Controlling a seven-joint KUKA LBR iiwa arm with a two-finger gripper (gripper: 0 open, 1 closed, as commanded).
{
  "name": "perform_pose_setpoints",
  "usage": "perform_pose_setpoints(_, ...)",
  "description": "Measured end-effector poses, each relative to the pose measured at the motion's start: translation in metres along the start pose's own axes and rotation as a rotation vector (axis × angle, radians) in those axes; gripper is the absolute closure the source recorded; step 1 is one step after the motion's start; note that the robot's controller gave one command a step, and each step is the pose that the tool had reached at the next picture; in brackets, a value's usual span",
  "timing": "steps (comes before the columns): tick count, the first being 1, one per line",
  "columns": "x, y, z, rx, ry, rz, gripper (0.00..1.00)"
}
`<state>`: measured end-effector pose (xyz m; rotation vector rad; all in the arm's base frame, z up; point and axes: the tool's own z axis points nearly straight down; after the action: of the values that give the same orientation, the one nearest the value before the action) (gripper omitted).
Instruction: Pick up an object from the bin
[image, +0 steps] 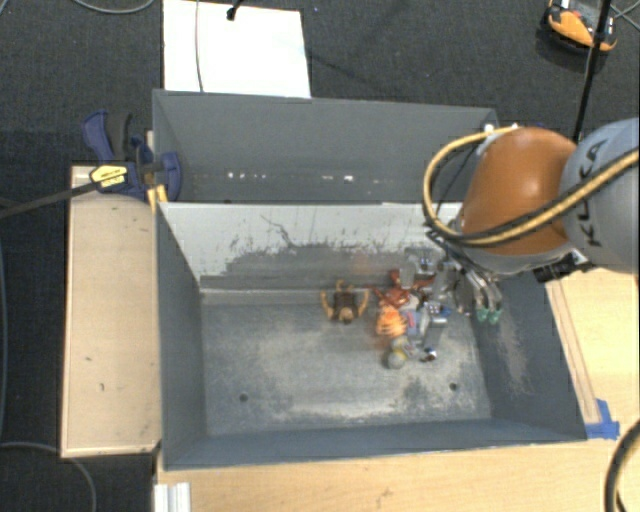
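Note:
My gripper (432, 322) reaches down from the right into the bin's right-middle part, its metal fingers standing in a small cluster of toys. Right beside the fingers lies an orange toy (389, 321), with a red-brown piece (399, 291) just behind it and a small grey-yellow round thing (397, 356) in front. A brown toy figure (343, 302) lies a little to the left, apart from the fingers. Whether anything sits between the fingers is hidden by the clutter.
The arm's orange cover and yellow-black cables hang over the bin's right rear corner. A small green thing (489, 316) shows by the wrist at the right wall. The bin's sloping walls rise on all sides.

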<state>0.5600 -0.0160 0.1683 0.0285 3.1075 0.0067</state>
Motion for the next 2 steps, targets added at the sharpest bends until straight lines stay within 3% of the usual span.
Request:
perform_pose_setpoints(1, -0.011, -0.03, 0.036, -0.003, 0.002, 0.118, 0.0)
perform_pose_setpoints(2, 0.016, -0.047, 0.072, 0.003, -0.003, 0.224, 0.0)
